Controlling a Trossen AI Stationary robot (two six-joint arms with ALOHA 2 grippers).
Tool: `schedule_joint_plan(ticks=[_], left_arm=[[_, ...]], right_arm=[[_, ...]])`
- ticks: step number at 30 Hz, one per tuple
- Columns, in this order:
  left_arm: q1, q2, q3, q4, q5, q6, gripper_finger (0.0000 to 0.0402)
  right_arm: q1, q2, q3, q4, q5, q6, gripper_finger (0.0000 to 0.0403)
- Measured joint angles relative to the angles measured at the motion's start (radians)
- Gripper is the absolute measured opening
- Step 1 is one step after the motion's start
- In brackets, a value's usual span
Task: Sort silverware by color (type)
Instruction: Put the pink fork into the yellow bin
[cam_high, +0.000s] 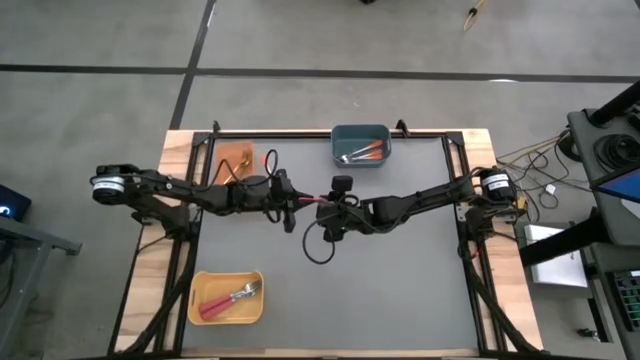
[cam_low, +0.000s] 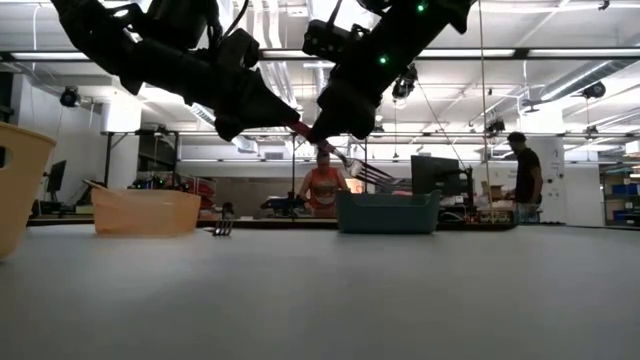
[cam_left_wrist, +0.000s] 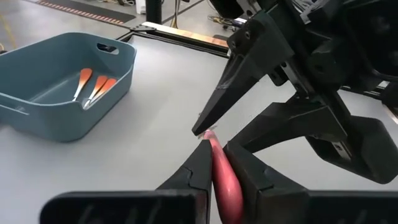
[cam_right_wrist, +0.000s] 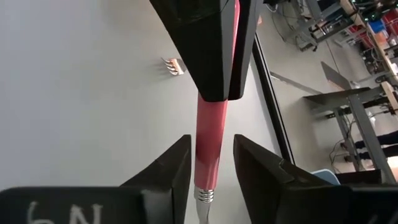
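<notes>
**Handover mid-air, sorting nearly done**

Centre frame, the left gripper (cam_left_wrist: 214, 171) is clamped on the red-handled fork (cam_right_wrist: 211, 134) while the right gripper (cam_right_wrist: 211, 163) stands parted around it. Blue-grey bin (cam_high: 360, 132), upper centre, holds orange-handled forks (cam_left_wrist: 92, 87); yellow bin (cam_high: 225, 318), lower left, red ones. Legible writing on the right gripper.

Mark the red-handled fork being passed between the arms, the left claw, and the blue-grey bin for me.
red-handled fork (cam_right_wrist: 210, 143), right wrist view, middle of its red handle.
left claw (cam_left_wrist: 217, 165), left wrist view, midway between its fingertips, which are shut on the handle.
blue-grey bin (cam_high: 361, 131), high view, its far rim.
</notes>
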Motion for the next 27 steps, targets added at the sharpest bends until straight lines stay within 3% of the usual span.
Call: schedule_joint_plan(ticks=[10,16,21,27], left_arm=[[0.0,-0.027,0.0,-0.048,-0.001,0.001,0.0013],[0.0,-0.126,-0.019,-0.092,-0.001,0.02,0.0013],[-0.002,-0.256,-0.036,-0.202,-0.012,0.055,0.0013],[-0.003,-0.409,-0.094,-0.19,0.003,0.066,0.0013]], right_arm=[[0.02,-0.034,0.0,-0.025,0.0,0.003,0.0129],[0.037,-0.118,-0.024,-0.098,0.0,0.042,0.0129],[0.047,-0.239,-0.107,-0.102,-0.001,0.096,0.0128],[0.047,-0.418,-0.303,0.104,-0.008,0.144,0.0119]])
